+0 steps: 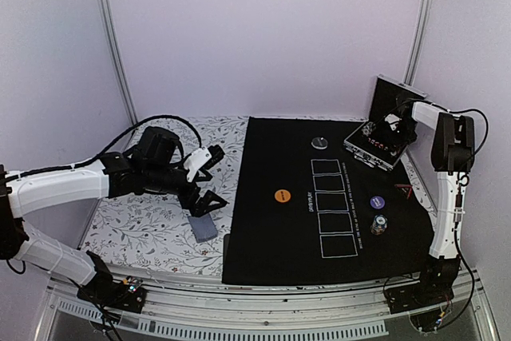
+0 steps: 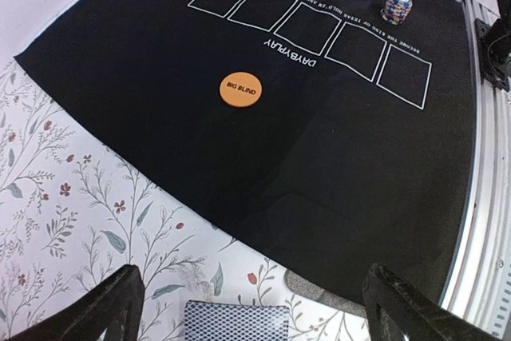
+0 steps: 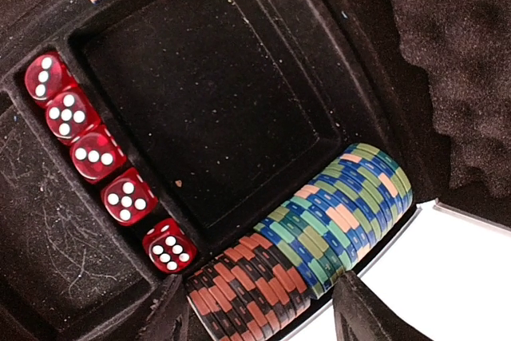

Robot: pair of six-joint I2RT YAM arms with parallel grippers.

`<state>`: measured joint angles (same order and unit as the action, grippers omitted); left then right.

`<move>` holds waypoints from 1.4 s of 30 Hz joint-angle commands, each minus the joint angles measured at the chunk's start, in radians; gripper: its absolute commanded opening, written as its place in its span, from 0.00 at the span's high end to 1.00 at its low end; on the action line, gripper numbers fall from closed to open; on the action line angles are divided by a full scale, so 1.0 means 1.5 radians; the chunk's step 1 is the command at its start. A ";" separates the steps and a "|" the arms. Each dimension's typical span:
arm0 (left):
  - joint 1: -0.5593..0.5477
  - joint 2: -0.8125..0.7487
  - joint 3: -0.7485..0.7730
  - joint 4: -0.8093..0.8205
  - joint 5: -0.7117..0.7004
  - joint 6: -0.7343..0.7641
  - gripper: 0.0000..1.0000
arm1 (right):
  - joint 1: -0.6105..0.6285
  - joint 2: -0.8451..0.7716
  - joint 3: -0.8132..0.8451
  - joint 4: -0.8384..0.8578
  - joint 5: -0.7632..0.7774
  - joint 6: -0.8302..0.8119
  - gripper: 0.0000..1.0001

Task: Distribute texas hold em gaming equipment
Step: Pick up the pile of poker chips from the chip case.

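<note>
Now: card deck [image 2: 237, 321] on cloth [image 2: 72, 221], chip row [image 3: 319, 229] in case [image 3: 200, 93]

Left claw [image 2: 254, 285] hangs wide open over the card deck on the flowered cloth. Right claw [image 3: 259, 313] straddles the chip row inside the case; whether it pinches them, I cannot tell.

The scene is lit softly and evenly from above; faint shadows are cast; wrist views are bowed at the edges.

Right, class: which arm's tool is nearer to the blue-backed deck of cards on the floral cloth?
Left. The left tool hovers open just above the deck of cards. The right tool is far across the black mat, over the open case.
</note>
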<state>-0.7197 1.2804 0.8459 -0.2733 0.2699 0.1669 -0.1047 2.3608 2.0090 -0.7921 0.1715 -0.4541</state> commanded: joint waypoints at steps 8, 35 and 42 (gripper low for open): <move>0.013 0.004 0.005 0.008 0.009 -0.006 0.02 | 0.020 -0.001 -0.047 -0.008 -0.011 0.014 0.41; 0.015 -0.001 0.003 0.005 0.006 -0.011 0.02 | 0.027 0.016 -0.035 0.011 -0.017 0.008 0.44; 0.014 0.003 0.003 0.005 0.011 -0.012 0.02 | 0.015 0.015 -0.017 0.018 -0.032 0.011 0.49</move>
<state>-0.7124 1.2812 0.8459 -0.2737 0.2764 0.1532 -0.0780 2.3409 1.9514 -0.8001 0.2062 -0.4339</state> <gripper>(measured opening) 0.981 0.522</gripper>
